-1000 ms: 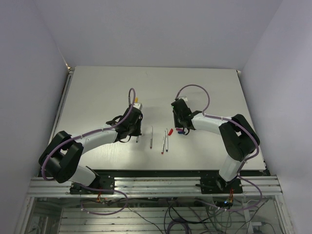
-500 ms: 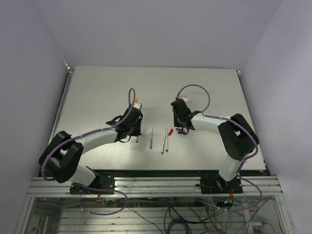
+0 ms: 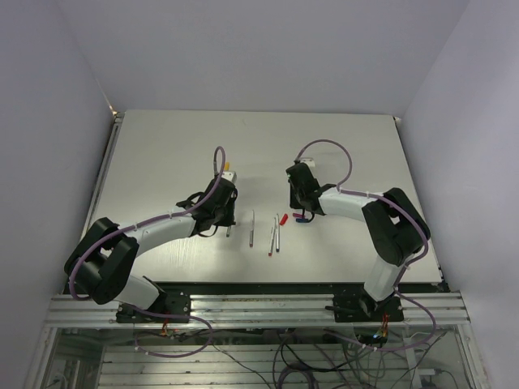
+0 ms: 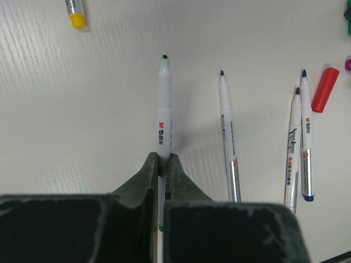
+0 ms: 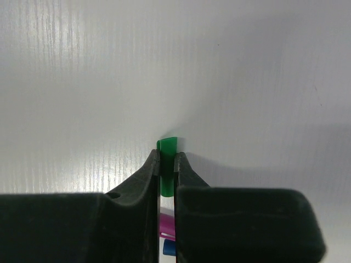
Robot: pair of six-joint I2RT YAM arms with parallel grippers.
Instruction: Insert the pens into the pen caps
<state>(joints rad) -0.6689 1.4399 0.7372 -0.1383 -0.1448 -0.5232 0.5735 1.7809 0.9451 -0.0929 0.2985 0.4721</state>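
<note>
Three pens (image 4: 229, 142) on table (image 4: 82, 137); cap (image 4: 324, 90) right of them.

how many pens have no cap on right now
4. The held pen sits in the left tool; the middle pen lies right of it; the third pen and fourth pen lie side by side farther right. None seems hidden.

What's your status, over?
Left tool shut on green pen. Right tool shut on green cap. Not yet joined. Three loose pens and red cap lie alongside.
</note>
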